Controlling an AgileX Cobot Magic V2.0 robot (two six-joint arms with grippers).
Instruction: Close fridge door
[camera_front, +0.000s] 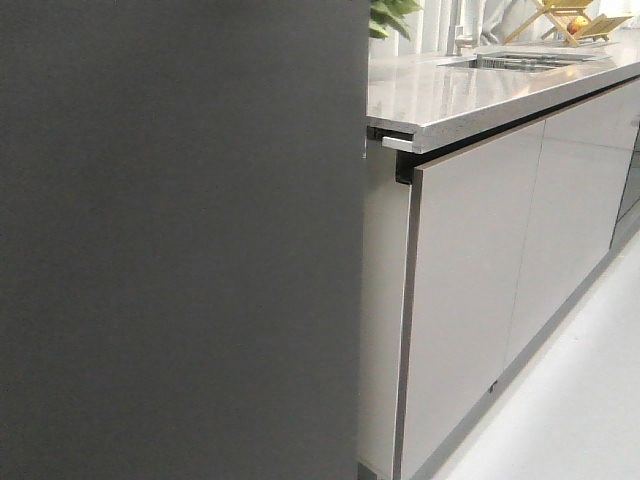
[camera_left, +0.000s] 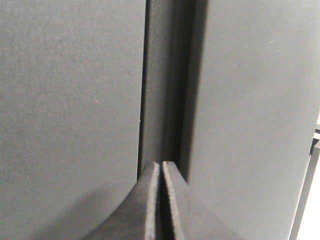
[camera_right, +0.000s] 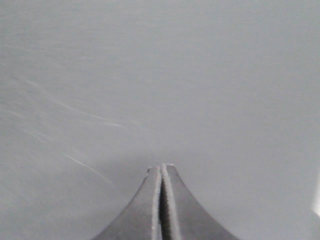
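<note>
The fridge door (camera_front: 180, 240) is a matte dark grey slab that fills the left half of the front view; neither gripper shows there. In the left wrist view two dark grey faces (camera_left: 70, 100) stand side by side with a narrow dark vertical recess (camera_left: 167, 75) between them. My left gripper (camera_left: 160, 164) is shut and empty, its tips right at the foot of that recess. My right gripper (camera_right: 161, 166) is shut and empty, its tips very close to a plain grey surface (camera_right: 160, 75) with faint scratches. No white inner lining shows.
Pale glossy cabinet fronts (camera_front: 470, 290) run to the right of the door under a grey countertop (camera_front: 470, 85) with a sink (camera_front: 520, 62). A plant (camera_front: 390, 15) and a wooden rack (camera_front: 575, 20) stand at the back. Light floor (camera_front: 570, 400) lies at the lower right.
</note>
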